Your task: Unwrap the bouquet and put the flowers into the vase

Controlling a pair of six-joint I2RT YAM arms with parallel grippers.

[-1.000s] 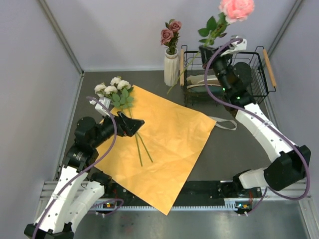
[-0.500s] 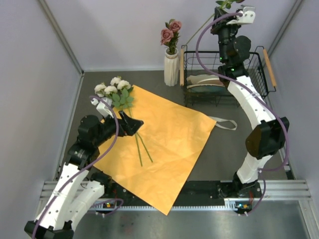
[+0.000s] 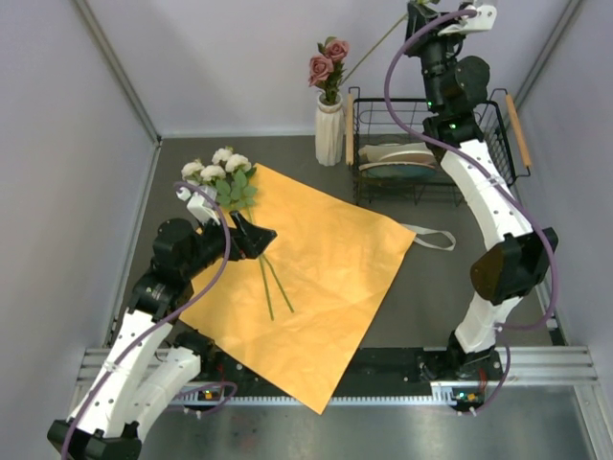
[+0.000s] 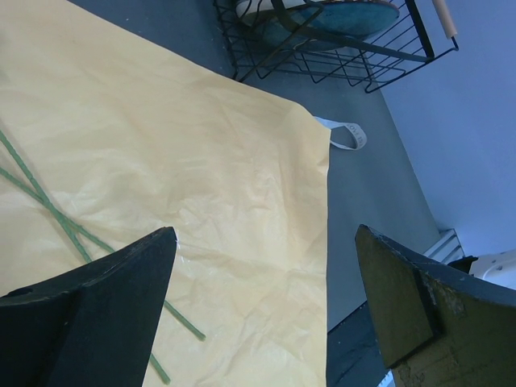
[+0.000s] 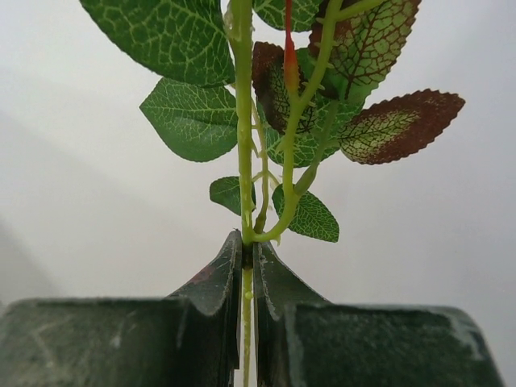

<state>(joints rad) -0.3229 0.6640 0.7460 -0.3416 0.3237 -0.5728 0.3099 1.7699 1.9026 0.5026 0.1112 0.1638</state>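
High above the back right of the surface [image 3: 431, 287], the right tool [image 3: 419, 11] is closed on one flower stem [image 3: 374, 53]. The wrist view shows its two fingers pressed together on this thin green stem [image 5: 245, 161], with green and brownish leaves [image 5: 189, 117] just above the tips of the right tool [image 5: 247, 242]. From the top, the stem slants down and to the left from the tool, and its lower end is near the mauve roses [image 3: 323, 65] that already stand in the white ribbed vase [image 3: 329, 129]. I cannot tell if it touches them. The bloom of this flower is cut off by the frame.

The left tool [image 3: 261, 238] is open wide and holds nothing. It hangs well above the orange paper [image 3: 326, 278], which lies flat and unfolded on the surface. Four white roses [image 3: 215, 171] lie at the far left corner of the paper, just beyond this tool, and their green stems [image 4: 48, 210] run across the paper and pass under the left finger of the left tool [image 4: 266, 231].

A cream ribbon [image 3: 436, 238] lies on the surface beside the right corner of the paper. The black wire basket [image 3: 484, 158] stands just to the right of the vase.
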